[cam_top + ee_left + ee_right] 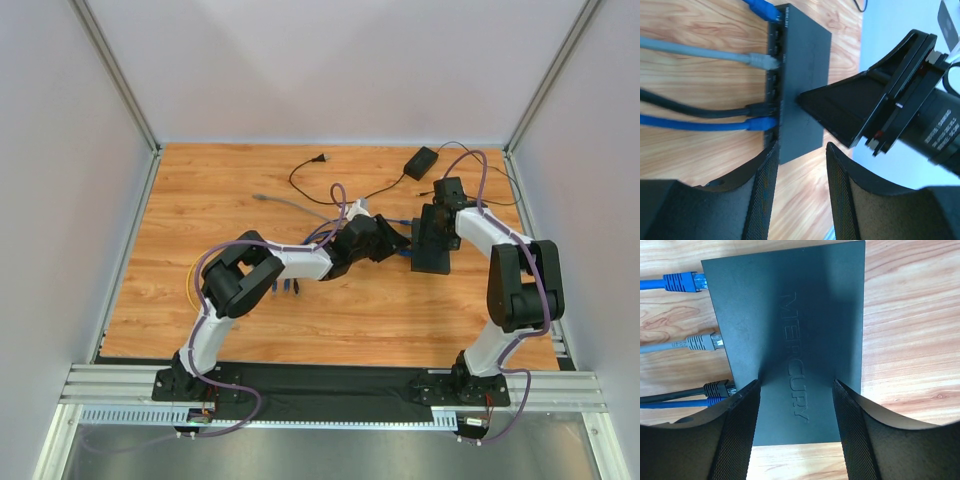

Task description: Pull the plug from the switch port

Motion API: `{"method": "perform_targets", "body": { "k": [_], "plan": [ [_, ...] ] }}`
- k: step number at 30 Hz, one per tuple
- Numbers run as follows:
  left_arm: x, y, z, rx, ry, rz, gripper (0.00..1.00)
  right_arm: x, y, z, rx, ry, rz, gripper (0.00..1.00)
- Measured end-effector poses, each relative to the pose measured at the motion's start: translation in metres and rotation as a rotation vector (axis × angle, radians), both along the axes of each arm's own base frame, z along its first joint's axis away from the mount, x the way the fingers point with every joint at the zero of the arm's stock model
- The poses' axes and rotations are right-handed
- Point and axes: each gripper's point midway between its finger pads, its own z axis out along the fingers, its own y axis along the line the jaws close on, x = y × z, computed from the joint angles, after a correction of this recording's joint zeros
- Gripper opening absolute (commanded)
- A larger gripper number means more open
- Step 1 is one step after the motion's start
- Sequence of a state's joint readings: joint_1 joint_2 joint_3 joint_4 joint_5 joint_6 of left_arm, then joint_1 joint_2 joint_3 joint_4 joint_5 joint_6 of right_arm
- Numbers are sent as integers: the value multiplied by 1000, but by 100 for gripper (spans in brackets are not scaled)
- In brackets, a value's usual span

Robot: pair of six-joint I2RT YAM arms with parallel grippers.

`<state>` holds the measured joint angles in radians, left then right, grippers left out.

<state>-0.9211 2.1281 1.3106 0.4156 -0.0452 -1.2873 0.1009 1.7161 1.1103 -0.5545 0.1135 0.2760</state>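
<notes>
The switch [432, 247] is a flat black box lying right of the table's middle. In the left wrist view the switch [802, 75] has a blue plug [761, 8], a grey plug [761, 61], a black plug [758, 109] and a second blue plug [761, 123] in the ports along its edge. My left gripper [802, 147] is open and empty, just short of the switch's near end, beside the second blue plug. My right gripper [796, 385] is open, its fingers spread over the top of the switch [790, 310], and it grips nothing.
A black power-adapter brick [421, 158] with a thin cord and a wall plug [319, 158] lies at the back. A grey cable [285, 204] and a yellow cable [190, 285] trail left of the switch. Walls enclose the wooden table [200, 200].
</notes>
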Motion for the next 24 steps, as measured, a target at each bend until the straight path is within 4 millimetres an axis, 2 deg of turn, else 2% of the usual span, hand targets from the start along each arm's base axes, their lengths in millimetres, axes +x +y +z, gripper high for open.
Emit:
{"method": "perform_targets", "body": {
  "k": [3,6,17,24],
  "plan": [
    [1,-12,-3,-44,36,14,50,1,-1,0,-1,-2,0,61],
    [-3,-15,-11,-65,89,42,49,2,-3,0,1,-7,-4,61],
    [-4,-18,-19,-161,190,134,45,7,-4,0,10,-17,1,62],
    [-5,-18,-41,-160,234,155,44,7,-4,0,12,-16,22,62]
  ]
}}
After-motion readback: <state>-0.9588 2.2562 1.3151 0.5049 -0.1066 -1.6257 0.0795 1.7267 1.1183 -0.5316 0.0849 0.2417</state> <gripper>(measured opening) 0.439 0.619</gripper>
